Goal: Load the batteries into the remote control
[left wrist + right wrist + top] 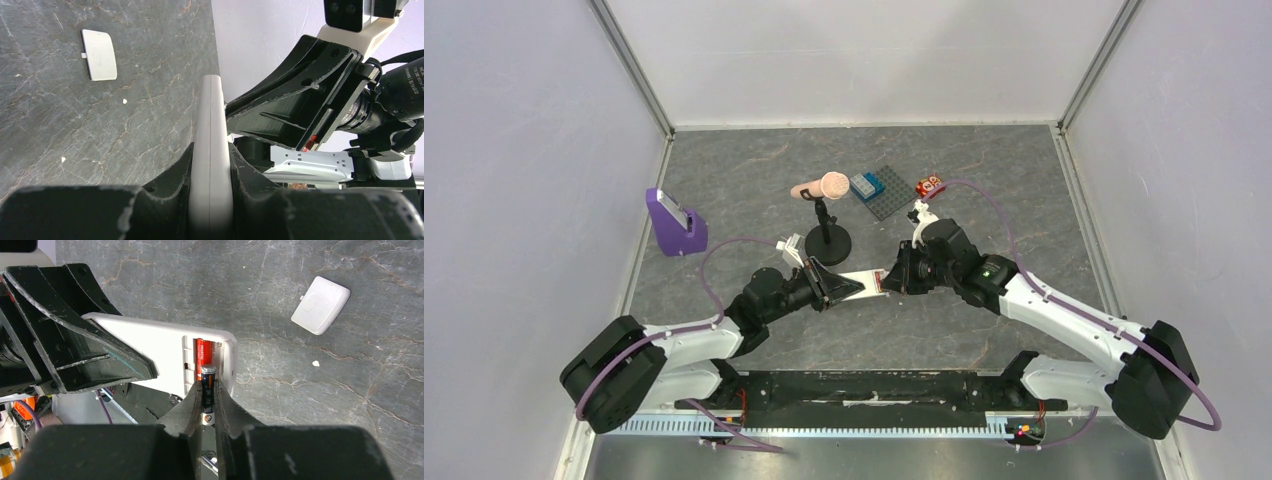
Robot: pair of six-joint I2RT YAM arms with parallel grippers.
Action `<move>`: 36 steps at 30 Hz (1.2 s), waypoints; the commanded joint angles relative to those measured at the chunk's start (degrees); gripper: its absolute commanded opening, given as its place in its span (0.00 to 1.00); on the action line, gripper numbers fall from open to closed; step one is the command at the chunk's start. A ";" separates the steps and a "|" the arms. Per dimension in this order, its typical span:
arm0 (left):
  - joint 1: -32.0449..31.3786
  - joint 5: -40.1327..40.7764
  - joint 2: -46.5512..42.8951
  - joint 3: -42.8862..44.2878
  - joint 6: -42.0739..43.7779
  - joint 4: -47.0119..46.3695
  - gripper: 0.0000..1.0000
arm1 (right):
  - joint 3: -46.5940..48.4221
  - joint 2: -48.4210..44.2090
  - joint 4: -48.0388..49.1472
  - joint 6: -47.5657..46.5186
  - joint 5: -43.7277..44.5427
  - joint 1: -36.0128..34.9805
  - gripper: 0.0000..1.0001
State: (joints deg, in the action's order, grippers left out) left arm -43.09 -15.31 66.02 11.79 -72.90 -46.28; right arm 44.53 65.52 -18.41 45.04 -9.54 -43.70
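Observation:
My left gripper (839, 288) is shut on the white remote control (864, 282) and holds it above the table, back side up. In the left wrist view the remote (211, 150) shows edge-on between the fingers. In the right wrist view the remote (165, 352) has its battery bay open, with the red-orange battery (202, 351) lying in it. My right gripper (208, 382) is shut on the black battery (208, 390), its top end at the bay's edge. In the top view the right gripper (892, 279) meets the remote's right end.
The white square cover piece (320, 304) lies on the table, also in the left wrist view (99, 54). A microphone on a black stand (828, 232), a grey baseplate with a blue brick (884, 191), a red block (930, 186) and a purple holder (674, 222) stand behind.

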 commanded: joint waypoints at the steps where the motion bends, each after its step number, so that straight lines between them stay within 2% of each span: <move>1: 0.18 -0.20 -0.12 -0.06 1.45 -6.80 0.02 | 0.38 1.07 -0.68 0.85 1.33 0.07 0.16; 4: 0.20 -0.17 -0.06 -0.19 1.36 -6.80 0.02 | 0.89 1.50 -0.65 1.23 1.89 0.02 0.24; 16: 0.20 0.11 -0.09 -0.45 0.92 -6.72 0.02 | 2.83 0.46 -1.13 1.98 4.68 0.07 0.41; 27: 0.20 0.20 -0.25 -0.10 -1.46 -6.72 0.02 | 4.50 -1.32 -1.24 2.12 6.31 0.07 0.44; 36: 0.20 0.00 -0.79 0.85 -6.53 -7.92 0.02 | 2.90 -8.56 1.11 2.78 9.11 0.15 0.66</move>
State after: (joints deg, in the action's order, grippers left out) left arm -43.09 -15.14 66.35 11.18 -74.41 -49.28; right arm 46.35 60.84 -20.21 47.42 -3.14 -43.70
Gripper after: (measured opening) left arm 0.281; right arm 0.614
